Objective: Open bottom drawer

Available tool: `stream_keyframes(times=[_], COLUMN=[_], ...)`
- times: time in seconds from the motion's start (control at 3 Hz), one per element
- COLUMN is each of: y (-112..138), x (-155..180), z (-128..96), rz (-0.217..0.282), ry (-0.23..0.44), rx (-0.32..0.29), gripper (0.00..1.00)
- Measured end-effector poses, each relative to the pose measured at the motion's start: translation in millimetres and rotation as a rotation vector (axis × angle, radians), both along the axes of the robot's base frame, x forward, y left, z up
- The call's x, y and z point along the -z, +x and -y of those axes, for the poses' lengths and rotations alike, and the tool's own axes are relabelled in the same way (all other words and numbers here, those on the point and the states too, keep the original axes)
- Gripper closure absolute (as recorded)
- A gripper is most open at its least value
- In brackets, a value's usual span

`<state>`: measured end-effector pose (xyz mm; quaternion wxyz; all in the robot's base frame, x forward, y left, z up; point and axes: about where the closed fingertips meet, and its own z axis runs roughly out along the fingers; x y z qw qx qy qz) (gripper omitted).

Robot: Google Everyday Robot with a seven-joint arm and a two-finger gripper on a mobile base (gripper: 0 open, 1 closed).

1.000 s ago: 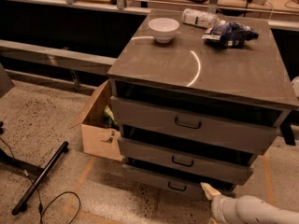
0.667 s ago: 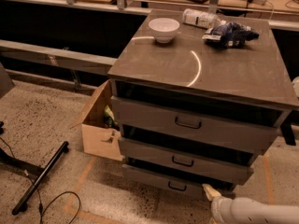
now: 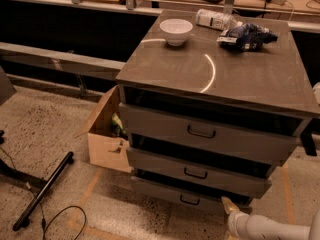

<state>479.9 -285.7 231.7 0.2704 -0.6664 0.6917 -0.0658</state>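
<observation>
The bottom drawer (image 3: pixel 165 193) is the lowest and slimmest of three grey drawer fronts in the cabinet, with a small black bail handle (image 3: pixel 189 200). It stands out a little from the cabinet, with a dark gap above its front. My gripper (image 3: pixel 230 205) is at the lower right, at the end of a white arm (image 3: pixel 265 227). Its yellowish tip sits by the drawer's right end, to the right of the handle.
A white bowl (image 3: pixel 175 31), a plastic bottle (image 3: pixel 215 19) and a blue bag (image 3: pixel 246 36) lie on the cabinet top (image 3: pixel 215 74). An open cardboard box (image 3: pixel 106 136) stands at the cabinet's left. A black bar (image 3: pixel 42 191) and cable (image 3: pixel 60 219) lie on the floor.
The arm has shifted slightly, with the gripper tip staying by the bottom drawer's right end. The drawers look the same.
</observation>
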Motion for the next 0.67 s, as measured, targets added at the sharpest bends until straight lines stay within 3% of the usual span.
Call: stream_keyframes(times=[0.67], y=[36], x=[37], z=[11], rz=[0.026], ry=[0.084], rx=[0.115], gripper=[0.00])
